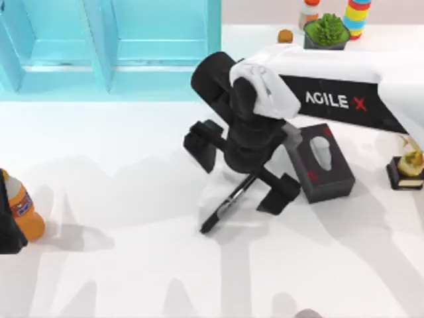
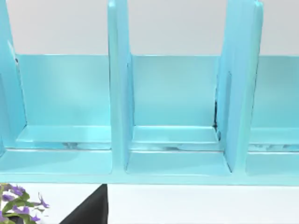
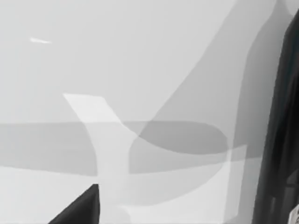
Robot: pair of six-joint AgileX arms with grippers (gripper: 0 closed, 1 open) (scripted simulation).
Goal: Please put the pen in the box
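The pen (image 1: 225,209), slim and black, lies slanted on the white table near the middle of the top view. Its upper end is hidden under my right gripper (image 1: 240,169). That gripper hangs over it, open, with one finger (image 1: 199,147) on each side of the pen. The box (image 1: 99,66) is a turquoise case with upright dividers at the table's back left; the left wrist view faces its compartments (image 2: 177,140). My left arm (image 1: 8,232) is parked at the left edge, with one dark fingertip (image 2: 91,210) in its wrist view.
A black tissue box (image 1: 321,165) lies just right of the right gripper. An orange bottle (image 1: 23,209) stands by the left arm. A potted green plant (image 1: 326,32), stacked coloured rings (image 1: 358,16) and a small figure (image 1: 407,169) line the back and right.
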